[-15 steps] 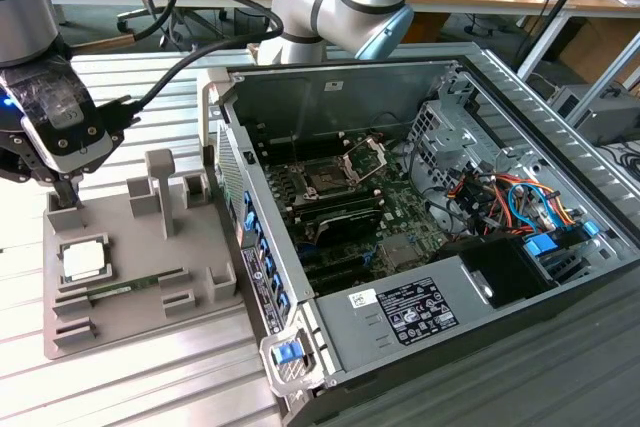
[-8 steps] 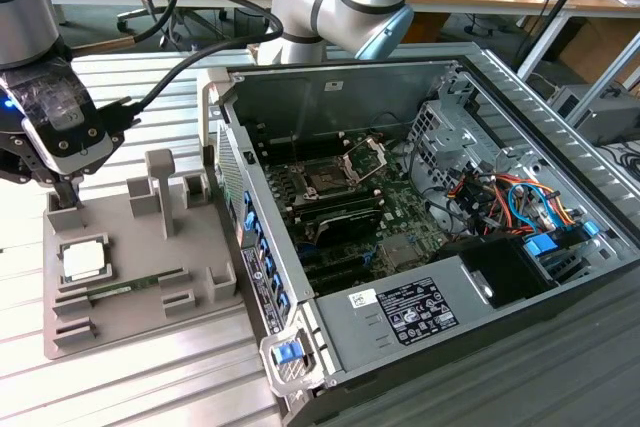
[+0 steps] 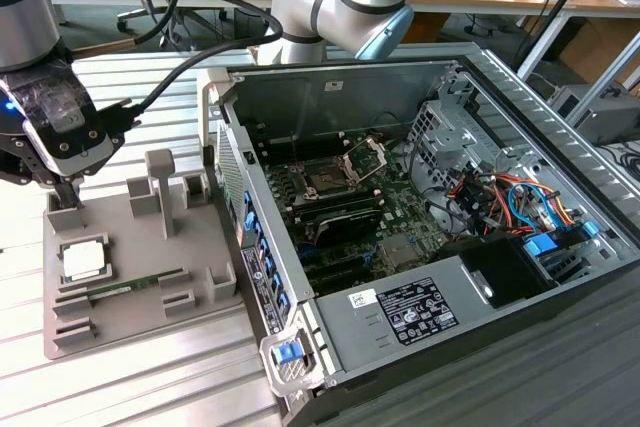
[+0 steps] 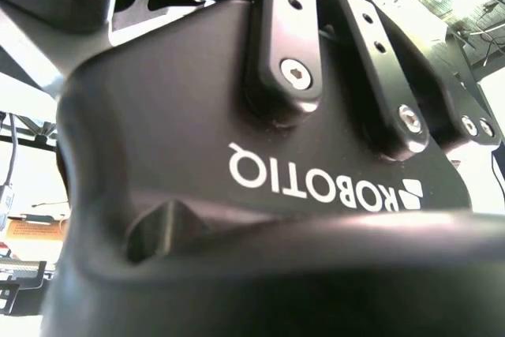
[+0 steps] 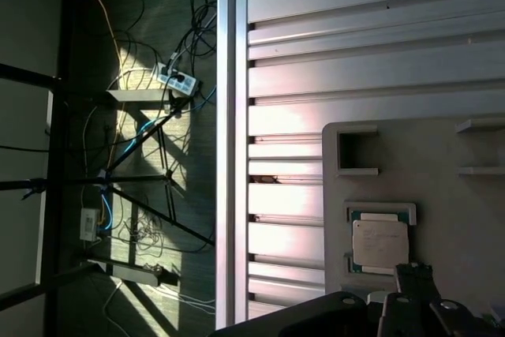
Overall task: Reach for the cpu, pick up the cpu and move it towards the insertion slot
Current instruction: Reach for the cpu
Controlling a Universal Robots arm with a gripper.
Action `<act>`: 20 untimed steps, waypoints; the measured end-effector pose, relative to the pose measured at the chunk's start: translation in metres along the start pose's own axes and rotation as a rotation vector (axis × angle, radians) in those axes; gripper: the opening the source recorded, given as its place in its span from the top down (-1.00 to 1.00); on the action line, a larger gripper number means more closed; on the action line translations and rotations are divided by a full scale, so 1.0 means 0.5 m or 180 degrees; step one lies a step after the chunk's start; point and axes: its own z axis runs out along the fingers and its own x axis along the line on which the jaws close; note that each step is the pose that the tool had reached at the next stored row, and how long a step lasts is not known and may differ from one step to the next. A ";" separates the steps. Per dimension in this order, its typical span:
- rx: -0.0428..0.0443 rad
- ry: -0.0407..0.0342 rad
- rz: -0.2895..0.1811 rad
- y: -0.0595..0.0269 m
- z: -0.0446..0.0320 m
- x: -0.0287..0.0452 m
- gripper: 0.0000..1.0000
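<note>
Square silver-topped cpu (image 3: 83, 260) flat in grey plastic tray (image 3: 150, 247), hand (image 3: 66, 197) nearby, grip unclear

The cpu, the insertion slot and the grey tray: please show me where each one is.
cpu (image 3: 83, 260), exterior view, middle of its silver top.
insertion slot (image 3: 325, 184), exterior view, centre of the dark socket.
grey tray (image 3: 140, 247), exterior view, bare flat surface.

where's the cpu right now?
In the exterior view the cpu lies in a recess of the grey tray at the exterior view's left, beside the green memory stick, with the end effector close by.
</note>
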 end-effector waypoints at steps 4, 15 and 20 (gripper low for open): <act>0.0000 0.0000 0.0000 0.000 0.004 0.000 0.79; 0.0000 0.0000 0.0000 -0.001 0.028 0.000 0.79; 0.0000 0.0000 0.0000 -0.001 0.030 0.000 0.79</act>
